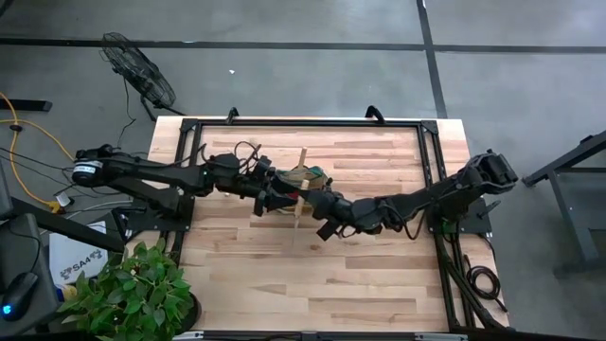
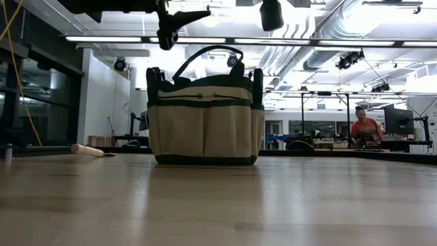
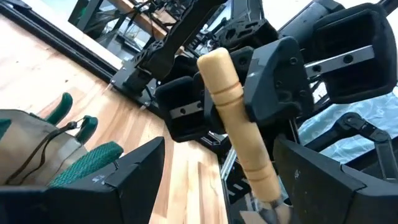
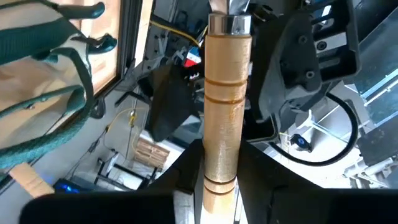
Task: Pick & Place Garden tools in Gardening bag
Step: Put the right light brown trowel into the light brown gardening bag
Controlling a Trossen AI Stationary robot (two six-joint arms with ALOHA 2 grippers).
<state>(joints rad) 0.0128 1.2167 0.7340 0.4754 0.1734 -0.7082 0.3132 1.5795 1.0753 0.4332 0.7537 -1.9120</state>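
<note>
The gardening bag (image 2: 205, 123) stands upright on its flat base near the table's middle (image 1: 311, 175). Just on its near side, up in the air, my two grippers meet. My right gripper (image 4: 217, 186) is shut on a garden tool with a pale wooden handle (image 3: 239, 124) and a metal ferrule (image 4: 230, 23); its working end shows only faintly. My left gripper (image 3: 217, 180) is open. Its fingers (image 4: 168, 106) stand on either side of the same handle, nearer the ferrule, and I see no touch. Another wooden-handled tool (image 2: 87, 149) lies flat on the table beside the bag. My right gripper pinches the wooden handle between its two fingers near its rounded free end (image 4: 219, 168). The fingers (image 3: 273, 87) come level from the table's right side and lie across the handle. The tool is lifted clear of the table and the bag.
The bag's loop handles (image 2: 212, 51) arch up just under the grippers. A black frame (image 1: 431, 170) runs round the table's far part. A potted plant (image 1: 133, 294) stands at the near left corner. Bare wood (image 1: 312, 275) lies toward the near edge.
</note>
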